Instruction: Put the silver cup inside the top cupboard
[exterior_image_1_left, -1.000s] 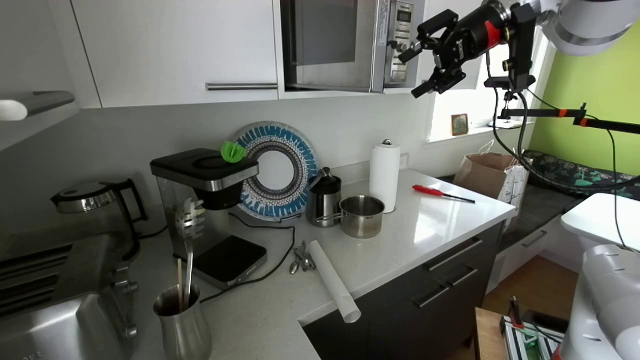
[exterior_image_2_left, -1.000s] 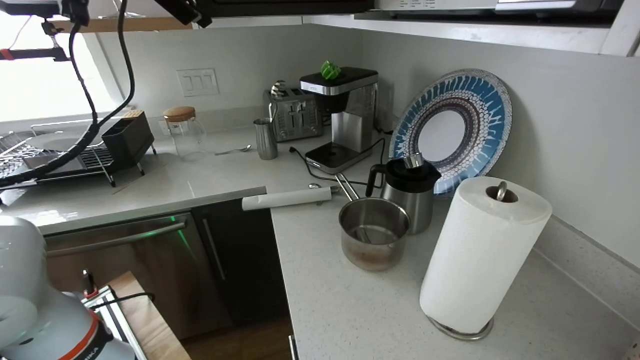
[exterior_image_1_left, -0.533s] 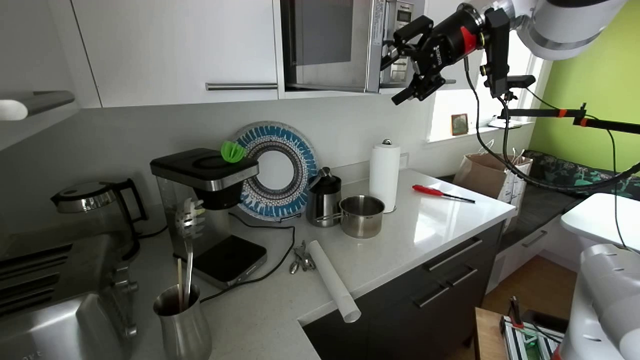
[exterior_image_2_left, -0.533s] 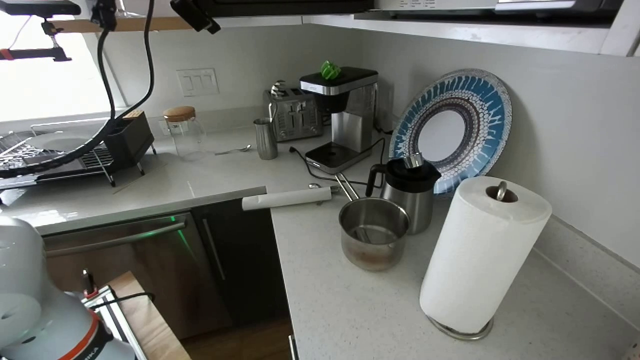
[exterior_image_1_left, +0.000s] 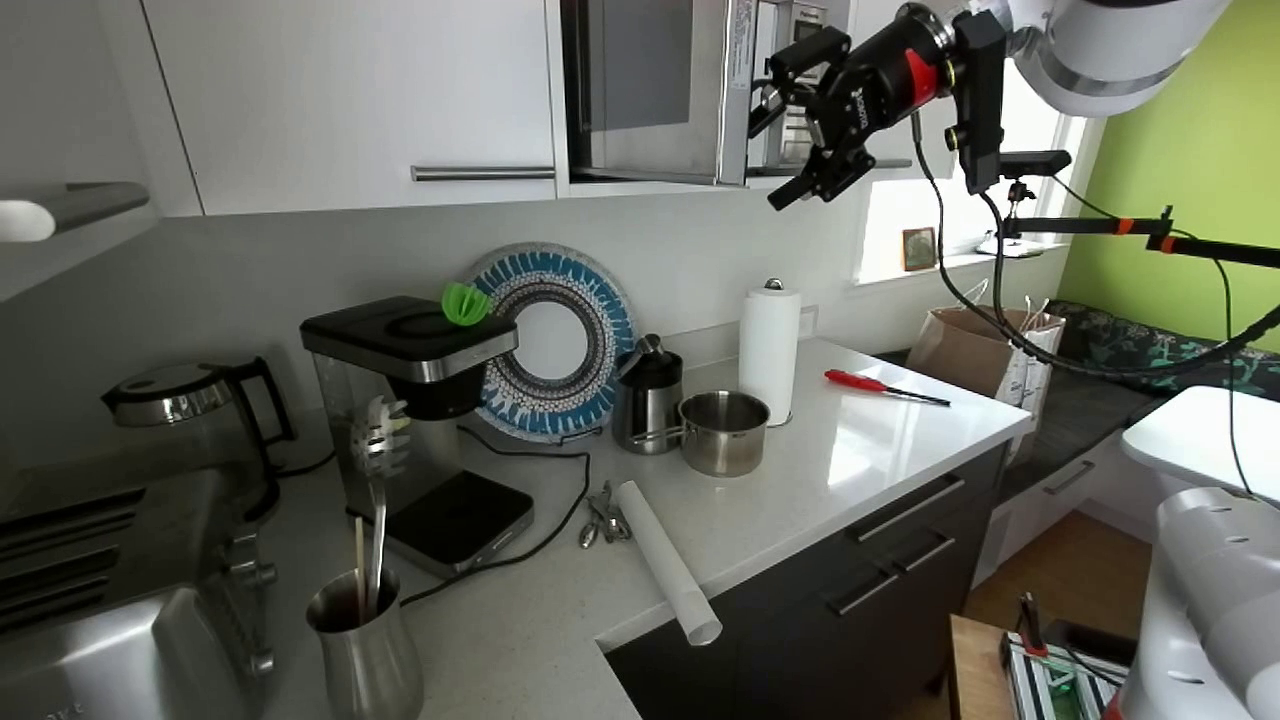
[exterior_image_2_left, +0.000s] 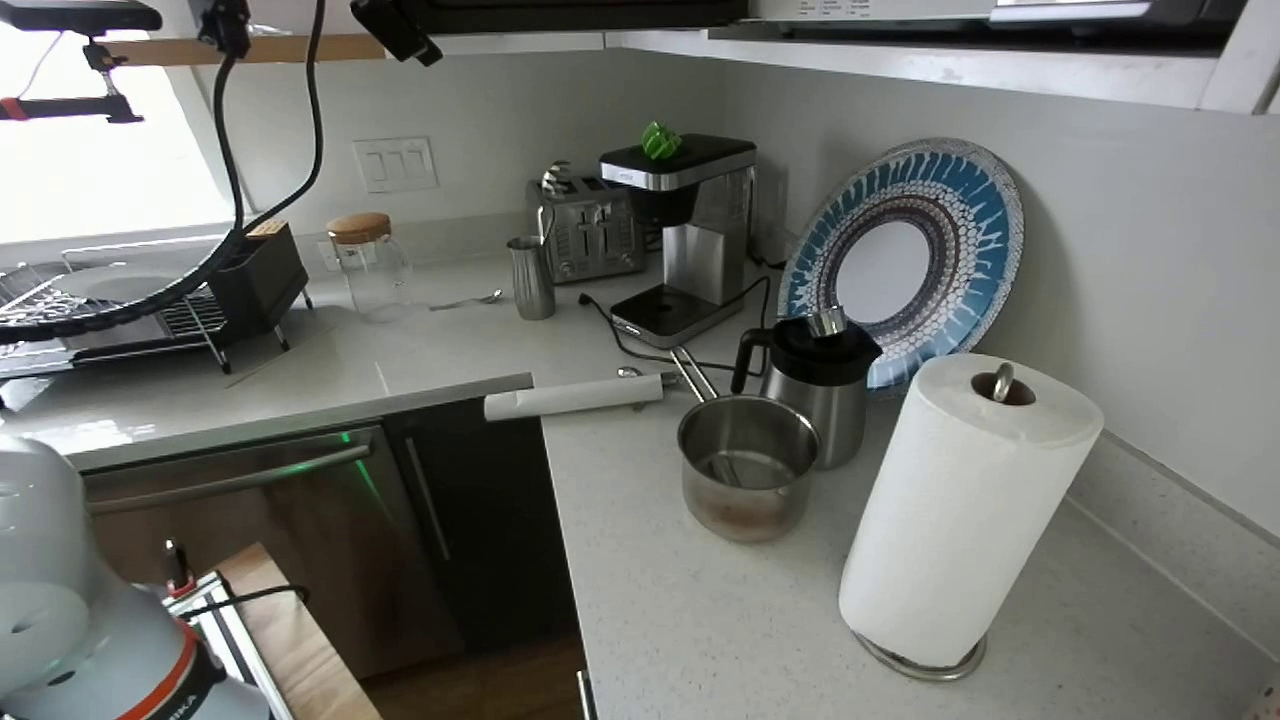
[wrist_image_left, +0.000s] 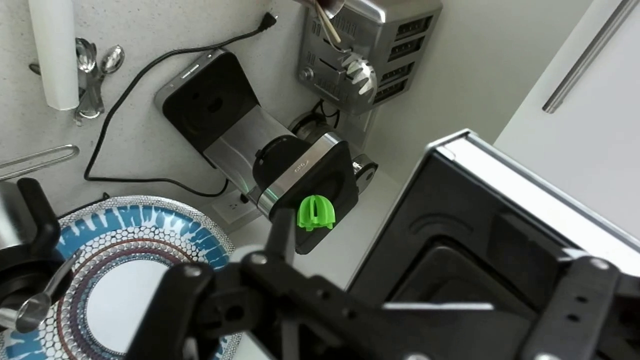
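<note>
The silver cup appears to be the steel saucepan-shaped vessel with a loop handle. It stands upright on the counter in both exterior views; in the wrist view a loop handle shows. The top cupboard, plain white, is right of the microwave in an exterior view, partly hidden by my arm; its door looks shut. My gripper is open and empty, high above the cup, at the free edge of the half-open microwave door. The wrist view shows the door's black inner face between the fingers; contact is unclear.
A paper towel roll, a steel carafe and a round patterned plate stand around the cup. A coffee maker with a green piece on top, a rolled paper and a red screwdriver are also on the counter.
My gripper has moved left and slightly down in the exterior view. The microwave door has swung further open with it. The cup has not moved.
</note>
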